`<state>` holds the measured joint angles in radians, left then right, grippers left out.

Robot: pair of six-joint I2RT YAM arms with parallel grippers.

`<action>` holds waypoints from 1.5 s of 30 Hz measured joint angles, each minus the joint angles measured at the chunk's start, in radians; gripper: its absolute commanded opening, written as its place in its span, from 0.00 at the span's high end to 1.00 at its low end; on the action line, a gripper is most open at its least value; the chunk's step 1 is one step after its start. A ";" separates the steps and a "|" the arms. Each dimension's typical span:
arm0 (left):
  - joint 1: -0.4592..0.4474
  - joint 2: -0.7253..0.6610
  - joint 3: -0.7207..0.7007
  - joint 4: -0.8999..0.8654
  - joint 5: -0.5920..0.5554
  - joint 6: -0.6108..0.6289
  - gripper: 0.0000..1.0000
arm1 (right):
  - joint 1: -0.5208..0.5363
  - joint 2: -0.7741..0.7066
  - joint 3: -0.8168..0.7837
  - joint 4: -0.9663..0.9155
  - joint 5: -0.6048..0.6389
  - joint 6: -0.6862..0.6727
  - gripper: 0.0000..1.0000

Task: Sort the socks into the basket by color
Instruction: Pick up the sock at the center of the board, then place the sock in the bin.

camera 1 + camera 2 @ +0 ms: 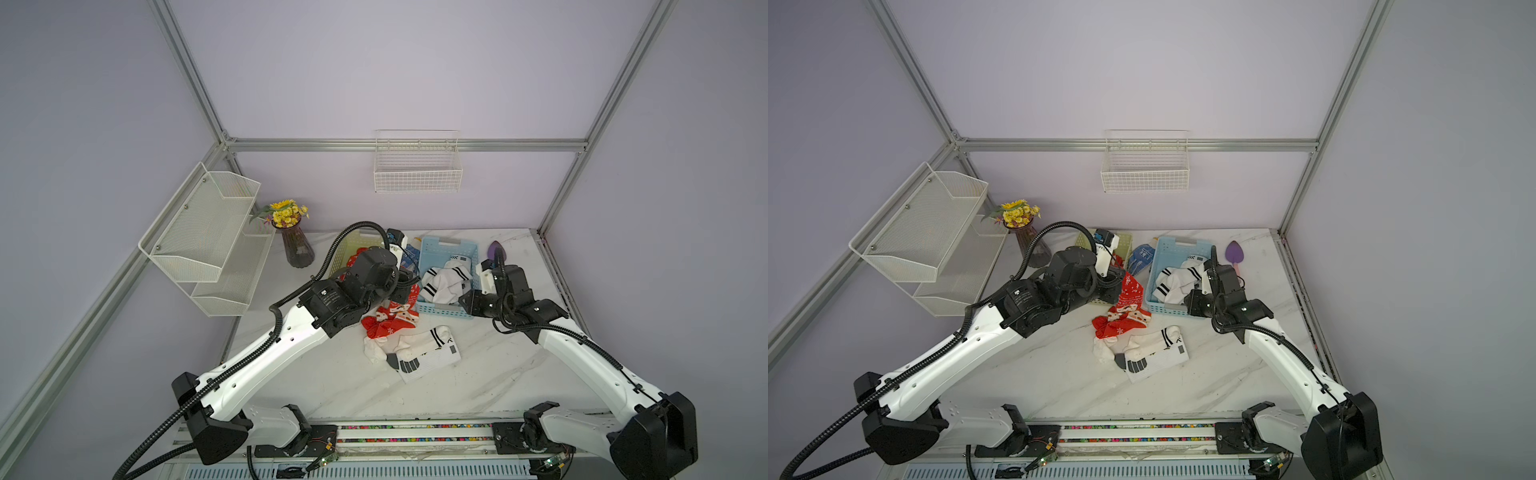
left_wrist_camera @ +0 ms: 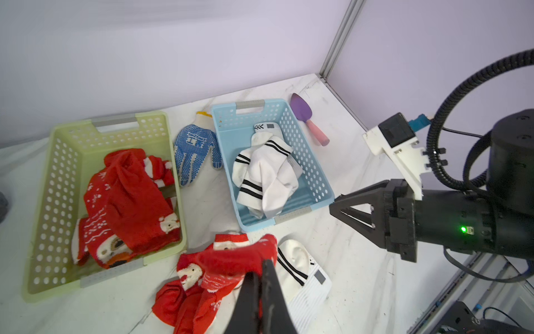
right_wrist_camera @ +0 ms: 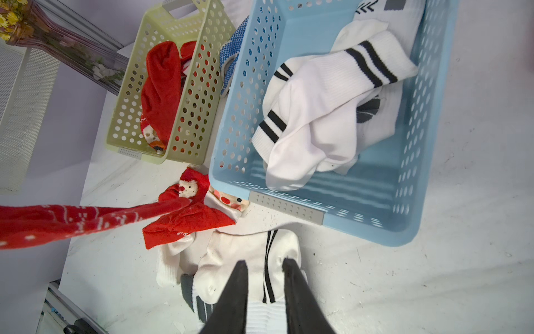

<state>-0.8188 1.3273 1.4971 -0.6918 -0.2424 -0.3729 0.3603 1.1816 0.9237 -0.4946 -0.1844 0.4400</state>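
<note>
Pinching a red sock (image 2: 237,257) by one end, the left jaws are pressed together on the fabric. It is held raised just beside the near end of the green basket (image 2: 55,188), judged so that it can be swung over the rim onto the red ones already inside. Its free end trails down toward the heap (image 1: 388,322); whether it is clear of the heap cannot be told.

The right jaws are spread slightly with nothing between them, held by the near right corner of the blue basket. A white sock (image 3: 219,251) on the bench (image 1: 498,374) is likely queued for the blue basket (image 2: 306,162), where white ones are piled.

The baskets are set side by side, with a blue glove (image 2: 193,150) in the gap between them. Room: both near rims are close to the heap, so only short hauls are needed, and open bench is available on the robot's side. The trailing end could be snagged on the green rim, or a neighbour dragged along. The arms are well apart.
</note>
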 measured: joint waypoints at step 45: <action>0.424 0.165 0.137 0.011 0.199 0.185 1.00 | 0.001 0.040 0.053 0.000 -0.008 0.000 0.74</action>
<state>-0.3946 1.4921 1.6341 -0.6807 -0.0433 -0.1875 0.3614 1.2213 0.9764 -0.4946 -0.1928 0.4397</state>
